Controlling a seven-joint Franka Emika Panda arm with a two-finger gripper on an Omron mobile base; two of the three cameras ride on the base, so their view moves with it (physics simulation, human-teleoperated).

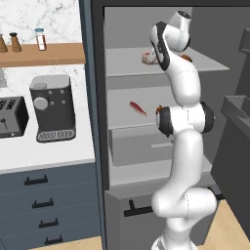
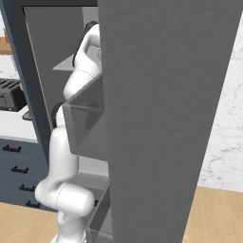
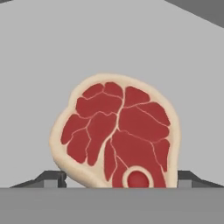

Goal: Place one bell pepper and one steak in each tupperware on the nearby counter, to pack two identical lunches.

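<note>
Raw steak (image 3: 118, 135) lies on a grey fridge shelf (image 3: 109, 43) between the spread end effector (image 3: 118, 177) fingertips; no readable writing.

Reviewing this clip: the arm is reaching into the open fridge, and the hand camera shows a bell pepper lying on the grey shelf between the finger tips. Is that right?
Not quite. The arm does reach into the open fridge, but the hand view shows a raw steak, red with a pale fat rim and a round bone, on the grey shelf, not a bell pepper. It lies between the finger tips of the gripper.
</note>
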